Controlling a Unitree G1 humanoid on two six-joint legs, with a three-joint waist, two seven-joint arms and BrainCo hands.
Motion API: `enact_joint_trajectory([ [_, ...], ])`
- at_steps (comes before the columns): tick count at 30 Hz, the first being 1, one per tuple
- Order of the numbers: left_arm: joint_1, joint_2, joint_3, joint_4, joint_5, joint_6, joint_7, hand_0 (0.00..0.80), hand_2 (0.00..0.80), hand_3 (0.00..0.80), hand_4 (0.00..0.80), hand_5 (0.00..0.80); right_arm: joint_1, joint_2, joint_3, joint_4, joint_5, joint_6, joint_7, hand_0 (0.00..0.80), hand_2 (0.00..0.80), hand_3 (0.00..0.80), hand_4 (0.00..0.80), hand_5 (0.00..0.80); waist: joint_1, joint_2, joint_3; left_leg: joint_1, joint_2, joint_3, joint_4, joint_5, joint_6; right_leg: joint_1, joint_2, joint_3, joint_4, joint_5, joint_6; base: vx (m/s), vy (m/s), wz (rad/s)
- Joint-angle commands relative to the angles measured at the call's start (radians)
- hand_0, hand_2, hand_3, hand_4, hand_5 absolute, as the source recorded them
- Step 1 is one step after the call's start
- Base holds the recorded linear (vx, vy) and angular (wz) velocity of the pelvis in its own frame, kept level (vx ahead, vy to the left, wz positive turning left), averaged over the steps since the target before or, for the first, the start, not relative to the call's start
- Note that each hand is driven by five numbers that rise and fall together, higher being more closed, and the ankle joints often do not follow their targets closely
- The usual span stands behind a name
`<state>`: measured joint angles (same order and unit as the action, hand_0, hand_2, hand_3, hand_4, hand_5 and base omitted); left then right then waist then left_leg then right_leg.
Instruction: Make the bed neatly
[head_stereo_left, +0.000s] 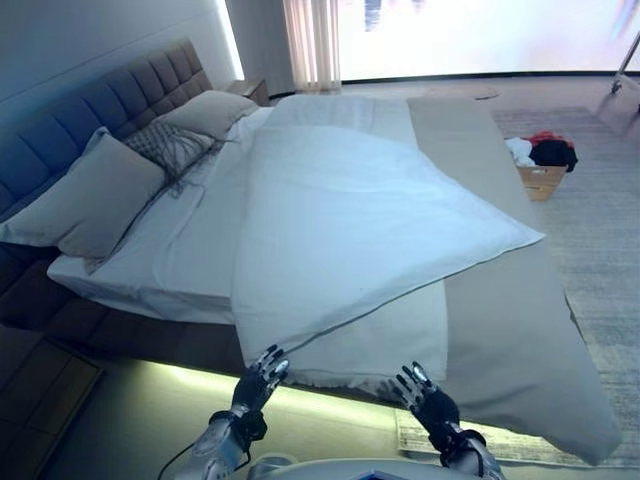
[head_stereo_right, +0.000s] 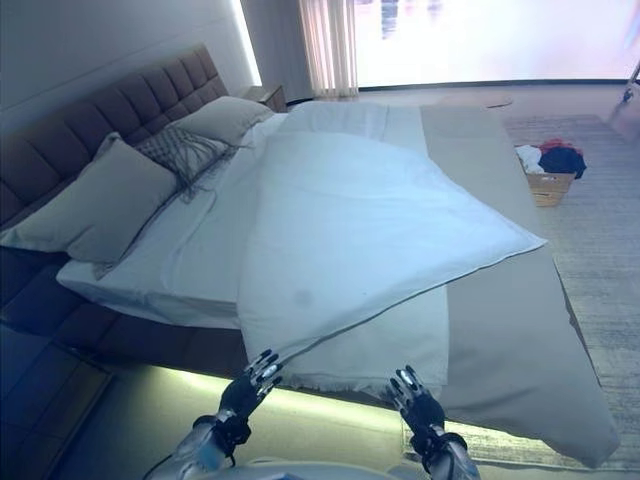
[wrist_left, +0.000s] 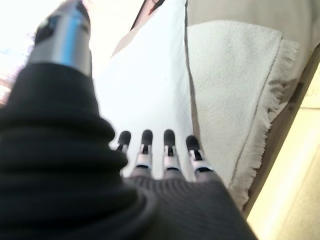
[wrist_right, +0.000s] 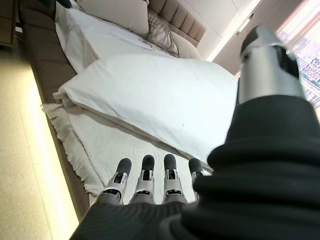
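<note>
Left hand (head_stereo_left: 258, 382) and right hand (head_stereo_left: 425, 398): silver fingers with dark tips, black gaps between the segments. Back of each hand and wrist under a dark ribbed cover. Forearms silver-grey, smooth and rounded

Three pillows (head_stereo_left: 95, 200) at the bed's (head_stereo_left: 130, 330) head edge, one white duvet (head_stereo_left: 350, 225), one fringed blanket (head_stereo_left: 385, 340), one laundry basket (head_stereo_left: 541, 178) on the floor

Bed (head_stereo_left: 120, 320) w/ duvet (head_stereo_left: 370, 220), pillows (head_stereo_left: 95, 205).
</note>
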<state>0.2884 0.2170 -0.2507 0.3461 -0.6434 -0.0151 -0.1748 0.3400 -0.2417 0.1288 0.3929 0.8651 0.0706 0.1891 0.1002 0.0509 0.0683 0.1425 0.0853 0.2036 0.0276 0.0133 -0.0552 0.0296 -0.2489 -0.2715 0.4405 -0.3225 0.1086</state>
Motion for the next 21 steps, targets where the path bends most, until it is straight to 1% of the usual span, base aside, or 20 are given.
enact_joint_trajectory([
  [1, -0.030, 0.037, 0.085, -0.108, -0.019, -0.056, -0.028, 0.000, 0.000, 0.000, 0.000, 0.000, -0.028, 0.030, -0.035, -0.070, -0.018, -0.014, 0.033, 0.000, 0.000, 0.000, 0.000, 0.000, -0.001, -0.088, 0.039, -0.061, -0.014, -0.029, 0.124, -0.037, 0.008, 0.123, 0.063, -0.116, -0.445, 0.384, -0.001, -0.026, -0.086, 0.08],
  [5, -0.038, 0.044, 0.081, -0.114, -0.010, -0.046, -0.040, 0.000, 0.000, 0.000, 0.000, 0.000, -0.034, 0.017, -0.032, -0.070, 0.014, -0.020, 0.031, 0.000, 0.000, 0.000, 0.000, 0.000, 0.008, -0.098, 0.052, -0.075, -0.004, -0.034, 0.154, -0.042, -0.003, 0.123, 0.081, -0.120, -0.450, 0.381, -0.012, -0.042, -0.080, 0.10],
  [6, -0.039, 0.039, 0.077, -0.112, 0.001, -0.041, -0.041, 0.000, 0.000, 0.000, 0.000, 0.000, -0.039, 0.011, -0.033, -0.063, 0.018, -0.014, 0.018, 0.000, 0.000, 0.000, 0.000, 0.000, 0.012, -0.097, 0.054, -0.084, -0.003, -0.047, 0.178, -0.032, -0.010, 0.125, 0.091, -0.117, -0.455, 0.379, -0.020, -0.032, -0.026, 0.04],
  [8, -0.040, 0.027, 0.070, -0.105, 0.006, -0.045, -0.043, 0.000, 0.000, 0.000, 0.000, 0.000, -0.046, 0.004, -0.035, -0.060, 0.025, -0.001, 0.016, 0.000, 0.000, 0.000, 0.000, 0.000, 0.024, -0.096, 0.059, -0.111, -0.011, -0.076, 0.241, -0.021, -0.016, 0.128, 0.095, -0.115, -0.462, 0.382, -0.026, -0.031, -0.021, -0.03],
  [9, -0.034, 0.022, 0.072, -0.103, 0.008, -0.051, -0.045, 0.000, 0.000, 0.000, 0.000, 0.000, -0.047, 0.003, -0.032, -0.058, 0.024, 0.000, 0.026, 0.000, 0.000, 0.000, 0.000, 0.000, 0.034, -0.096, 0.062, -0.129, -0.024, -0.095, 0.273, -0.021, -0.015, 0.128, 0.095, -0.108, -0.466, 0.385, -0.029, -0.015, -0.021, -0.10],
  [10, -0.029, 0.017, 0.075, -0.100, 0.010, -0.058, -0.045, 0.000, 0.000, 0.000, 0.000, 0.000, -0.048, 0.004, -0.028, -0.057, 0.018, 0.000, 0.029, 0.000, 0.000, 0.000, 0.000, 0.000, 0.041, -0.096, 0.062, -0.139, -0.035, -0.107, 0.284, -0.026, -0.011, 0.124, 0.095, -0.102, -0.466, 0.385, -0.030, -0.001, -0.007, -0.15],
  [11, -0.023, 0.011, 0.082, -0.094, 0.013, -0.065, -0.053, 0.000, 0.000, 0.000, 0.000, 0.000, -0.047, 0.010, -0.022, -0.055, 0.010, -0.003, 0.022, 0.000, 0.000, 0.000, 0.000, 0.000, 0.044, -0.096, 0.058, -0.150, -0.042, -0.113, 0.286, -0.012, -0.008, 0.116, 0.092, -0.098, -0.464, 0.387, -0.032, 0.016, 0.012, -0.16],
  [13, -0.016, 0.013, 0.087, -0.095, 0.012, -0.062, -0.066, 0.000, 0.000, 0.000, 0.000, 0.000, -0.044, 0.014, -0.020, -0.052, 0.015, -0.009, 0.011, 0.000, 0.000, 0.000, 0.000, 0.000, 0.046, -0.093, 0.057, -0.153, -0.042, -0.110, 0.286, 0.003, -0.008, 0.117, 0.095, -0.092, -0.464, 0.388, -0.036, 0.051, 0.041, -0.22],
  [15, -0.016, 0.013, 0.085, -0.091, 0.017, -0.055, -0.059, 0.000, 0.000, 0.000, 0.000, 0.000, -0.052, 0.019, -0.017, -0.040, 0.018, -0.012, 0.001, 0.000, 0.000, 0.000, 0.000, 0.000, 0.046, -0.093, 0.054, -0.147, -0.050, -0.108, 0.275, -0.001, -0.003, 0.116, 0.093, -0.087, -0.462, 0.388, -0.036, 0.088, 0.072, -0.08],
  [17, -0.023, 0.014, 0.086, -0.091, 0.003, -0.040, -0.052, 0.000, 0.000, 0.000, 0.000, 0.000, -0.057, 0.027, -0.014, -0.032, 0.011, -0.009, 0.007, 0.000, 0.000, 0.000, 0.000, 0.000, 0.045, -0.096, 0.053, -0.148, -0.049, -0.095, 0.280, 0.000, -0.003, 0.117, 0.090, -0.086, -0.461, 0.388, -0.036, 0.088, 0.046, 0.00],
  [19, -0.031, 0.016, 0.088, -0.088, 0.003, -0.028, -0.054, 0.000, 0.000, 0.000, 0.000, 0.000, -0.054, 0.033, -0.015, -0.034, 0.001, -0.012, 0.002, 0.000, 0.000, 0.000, 0.000, 0.000, 0.042, -0.098, 0.055, -0.150, -0.045, -0.072, 0.282, 0.002, -0.004, 0.121, 0.086, -0.095, -0.461, 0.389, -0.034, 0.078, 0.047, 0.02],
  [21, -0.045, 0.022, 0.086, -0.084, 0.005, -0.015, -0.067, 0.000, 0.000, 0.000, 0.000, 0.000, -0.055, 0.034, -0.018, -0.035, 0.017, -0.024, -0.020, 0.000, 0.000, 0.000, 0.000, 0.000, 0.043, -0.104, 0.059, -0.146, -0.046, -0.060, 0.272, -0.020, 0.003, 0.120, 0.074, -0.112, -0.451, 0.389, -0.025, 0.067, 0.069, 0.10],
])
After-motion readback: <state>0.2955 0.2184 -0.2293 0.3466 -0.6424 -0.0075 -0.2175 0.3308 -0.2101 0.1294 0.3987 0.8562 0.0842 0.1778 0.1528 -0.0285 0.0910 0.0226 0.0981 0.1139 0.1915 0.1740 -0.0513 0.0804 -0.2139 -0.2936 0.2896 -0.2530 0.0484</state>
